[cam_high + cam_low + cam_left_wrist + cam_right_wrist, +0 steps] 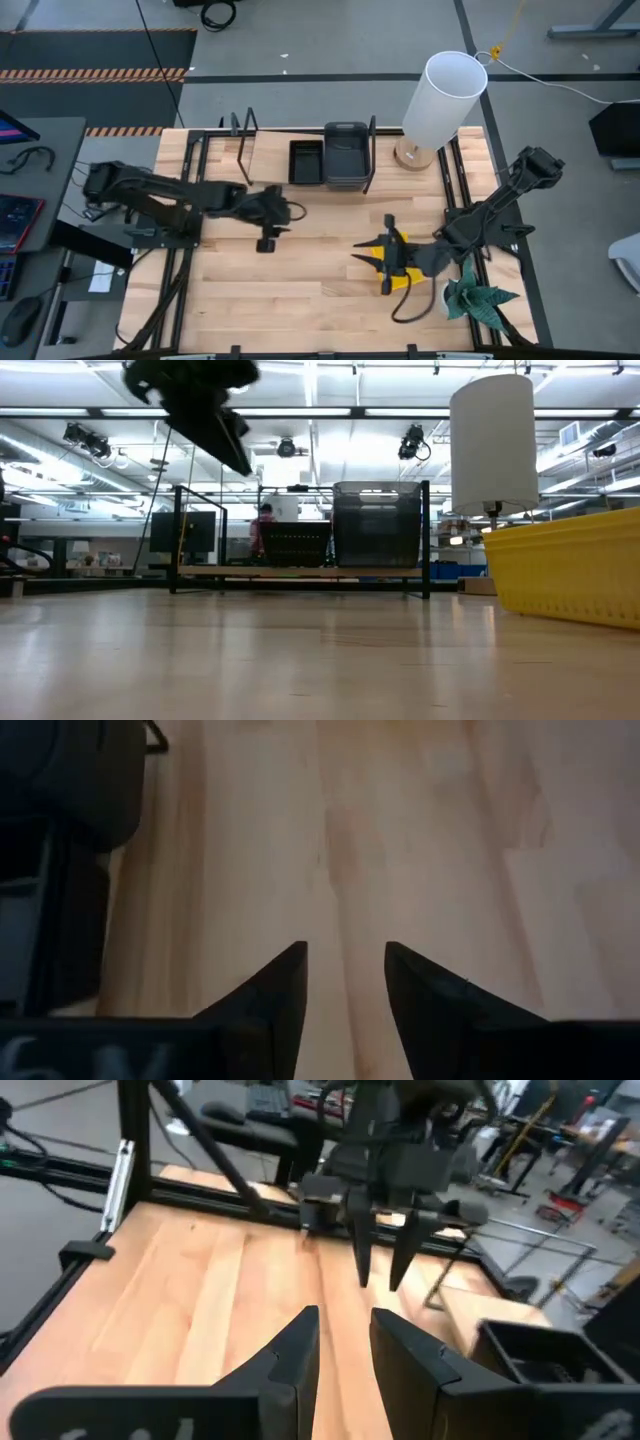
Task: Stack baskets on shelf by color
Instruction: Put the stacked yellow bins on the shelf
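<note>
left gripper (pixel 268 243) hovering empty, fingers slightly apart; right gripper (pixel 388 262) partly open high above bright yellow plastic basket (pixel 400 277), too high to nudge it away.

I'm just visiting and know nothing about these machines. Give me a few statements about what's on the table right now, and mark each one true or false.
1. A yellow basket lies on the table under the right pincer. True.
2. The left pincer grips a basket. False: its fingers are apart, with only bare tabletop between them.
3. Two dark baskets sit side by side on the shelf: a black basket and a grey stack. True.
4. The white lamp stands in the middle of the shelf. False: it stands on the table beside the shelf's end.
5. A yellow basket is already on the shelf. False: only dark ones are there.
</note>
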Controlling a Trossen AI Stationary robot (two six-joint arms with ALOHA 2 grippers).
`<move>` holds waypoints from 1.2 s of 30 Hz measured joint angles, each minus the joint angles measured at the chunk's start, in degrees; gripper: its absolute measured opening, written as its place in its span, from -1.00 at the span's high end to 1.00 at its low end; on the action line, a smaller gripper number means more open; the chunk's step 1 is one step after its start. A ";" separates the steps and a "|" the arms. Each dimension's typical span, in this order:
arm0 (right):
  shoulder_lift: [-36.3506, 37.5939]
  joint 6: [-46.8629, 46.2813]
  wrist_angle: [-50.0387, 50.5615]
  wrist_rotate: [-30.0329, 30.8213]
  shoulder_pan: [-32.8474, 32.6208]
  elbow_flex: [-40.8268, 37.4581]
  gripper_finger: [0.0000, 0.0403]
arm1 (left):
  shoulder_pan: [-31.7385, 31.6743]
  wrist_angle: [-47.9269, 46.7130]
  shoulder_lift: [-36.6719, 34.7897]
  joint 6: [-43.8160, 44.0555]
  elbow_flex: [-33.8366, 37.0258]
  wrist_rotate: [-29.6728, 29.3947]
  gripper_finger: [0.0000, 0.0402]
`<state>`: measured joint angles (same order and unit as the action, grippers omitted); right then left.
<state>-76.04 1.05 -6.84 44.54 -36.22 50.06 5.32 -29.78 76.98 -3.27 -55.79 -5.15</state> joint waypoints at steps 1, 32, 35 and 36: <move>-0.80 0.85 -1.12 -1.40 0.77 0.00 0.51 | 0.77 1.29 -1.78 1.15 1.77 -0.53 0.29; -22.41 -35.05 64.53 -28.46 8.04 42.22 0.51 | 28.87 9.94 -37.81 18.29 31.82 -29.78 0.34; -24.86 -39.06 72.47 -32.89 8.03 42.89 0.51 | 31.52 8.59 -41.00 19.50 31.92 -32.08 0.34; -25.49 -39.84 73.93 -34.40 7.99 42.93 0.51 | 32.52 7.58 -42.32 19.94 32.01 -32.76 0.34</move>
<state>-101.53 -38.79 67.09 10.14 -28.23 92.99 37.84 -22.20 34.66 16.67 -23.78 -37.91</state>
